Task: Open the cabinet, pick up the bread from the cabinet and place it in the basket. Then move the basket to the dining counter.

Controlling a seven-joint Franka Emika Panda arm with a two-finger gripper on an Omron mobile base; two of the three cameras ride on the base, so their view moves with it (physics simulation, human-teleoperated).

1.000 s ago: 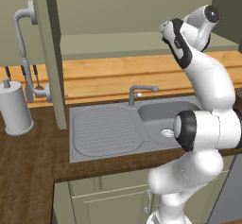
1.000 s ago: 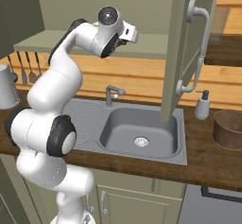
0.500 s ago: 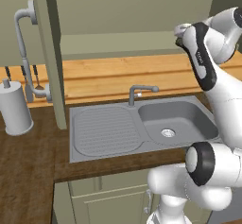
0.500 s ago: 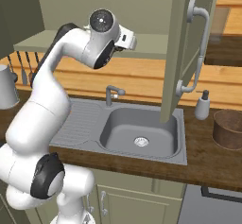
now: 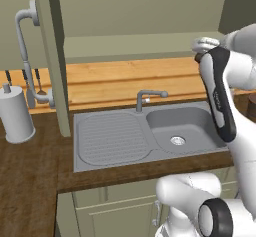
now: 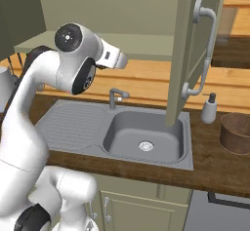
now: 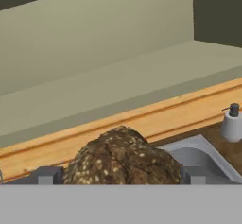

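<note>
The bread (image 7: 124, 157), a dark-brown seeded loaf, sits between my two fingertips (image 7: 47, 175) in the hand view, so the gripper (image 7: 120, 176) is shut on it. The gripper (image 5: 202, 44) hangs in front of the open cabinet's bottom shelf (image 5: 140, 43), above the sink; in the right base view the gripper (image 6: 119, 59) points right. Both cabinet doors stand open, the left door (image 5: 50, 56) and the right door (image 6: 188, 45) with its curved handle (image 6: 205, 49). The brown basket (image 6: 236, 132) stands on the worktop at the far right, well apart from the gripper.
A grey sink (image 6: 144, 137) with a tap (image 6: 116, 96) lies below the hand. A soap dispenser (image 6: 209, 109) stands between the sink and the basket. A white paper-towel roll (image 5: 15, 113) stands at the left. The open right door hangs over the sink's right end.
The arm has swung its elbow down, and the hand has drawn back from the cabinet and sunk a little, with the bread still held.
</note>
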